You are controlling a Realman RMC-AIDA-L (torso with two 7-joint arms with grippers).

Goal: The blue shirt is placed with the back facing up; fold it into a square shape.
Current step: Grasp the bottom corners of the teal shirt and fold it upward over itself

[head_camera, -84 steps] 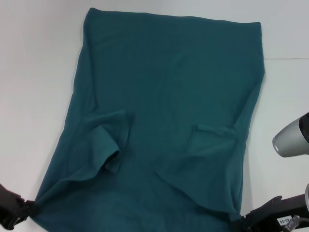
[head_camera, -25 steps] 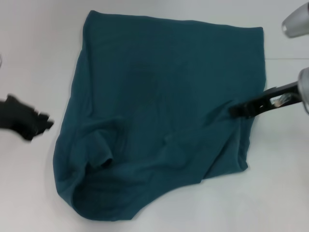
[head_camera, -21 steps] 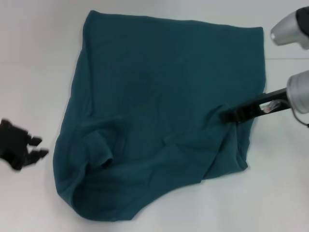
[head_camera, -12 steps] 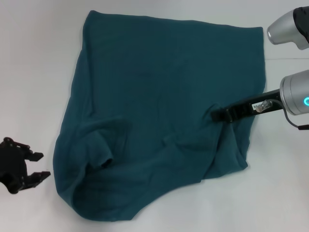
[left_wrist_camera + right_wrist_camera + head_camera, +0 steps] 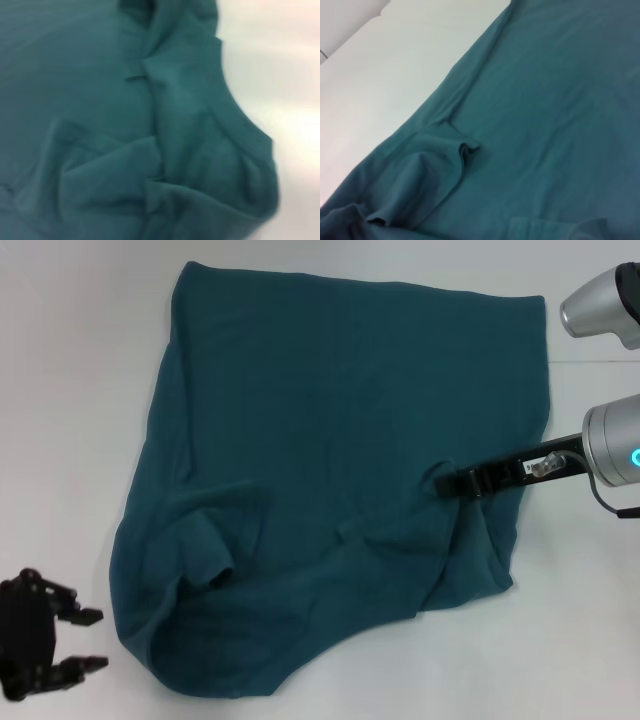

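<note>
The blue shirt (image 5: pixel 340 410) lies plain side up on the white table (image 5: pixel 70 390), its far part flat. Its near part is bunched, with a rumpled sleeve (image 5: pixel 205 550) at the left. My right gripper (image 5: pixel 445 483) reaches in from the right and is shut on a raised ridge of the shirt's right side. My left gripper (image 5: pixel 92 640) stands open over bare table, just off the shirt's near left edge. The left wrist view shows the crumpled shirt (image 5: pixel 125 140) edge; the right wrist view shows the shirt (image 5: pixel 550 130) with a folded sleeve.
White table (image 5: pixel 580 640) surrounds the shirt on all sides. The right arm's silver links (image 5: pixel 612 445) hang over the table's right edge area. A faint seam line (image 5: pixel 590 362) runs across the table at the far right.
The shirt's near corners, held at the front edge 3.4 s ago, now lie farther in. The left gripper let go and rose a little at the near left. The right gripper rose and moved toward the shirt's far side.
</note>
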